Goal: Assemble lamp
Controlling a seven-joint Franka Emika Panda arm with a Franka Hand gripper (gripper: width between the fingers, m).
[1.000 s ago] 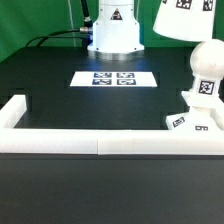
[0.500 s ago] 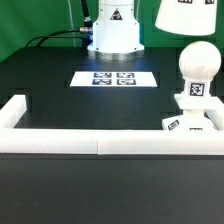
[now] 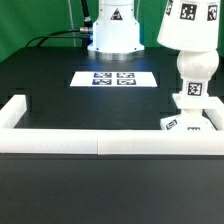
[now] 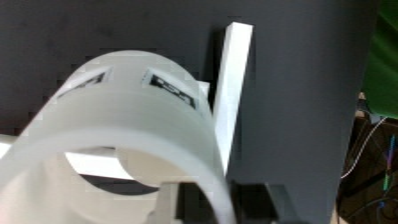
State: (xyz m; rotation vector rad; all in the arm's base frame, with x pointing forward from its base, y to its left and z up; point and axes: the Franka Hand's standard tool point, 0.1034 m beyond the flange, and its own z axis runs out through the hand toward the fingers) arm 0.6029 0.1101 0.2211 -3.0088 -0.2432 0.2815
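The white cone-shaped shade [image 3: 190, 25] hangs at the exterior view's upper right, its lower rim over the top of the rounded bulb [image 3: 196, 68]. The bulb stands upright on the flat square base [image 3: 188, 122] by the right-hand rail. The gripper itself is out of the exterior view. In the wrist view my gripper [image 4: 235, 205] is shut on the shade's wall, one finger [image 4: 210, 207] inside and one outside the shade [image 4: 125, 110]. The bulb shows through the shade's opening in the wrist view.
The marker board [image 3: 114, 78] lies on the black table in front of the arm's white pedestal [image 3: 113, 35]. White border rails run along the front [image 3: 90, 140] and the left corner [image 3: 14, 112]; one rail shows in the wrist view [image 4: 237, 95].
The shade has come down and now covers the top of the bulb. The bulb stands slightly further to the exterior view's left than one second ago.
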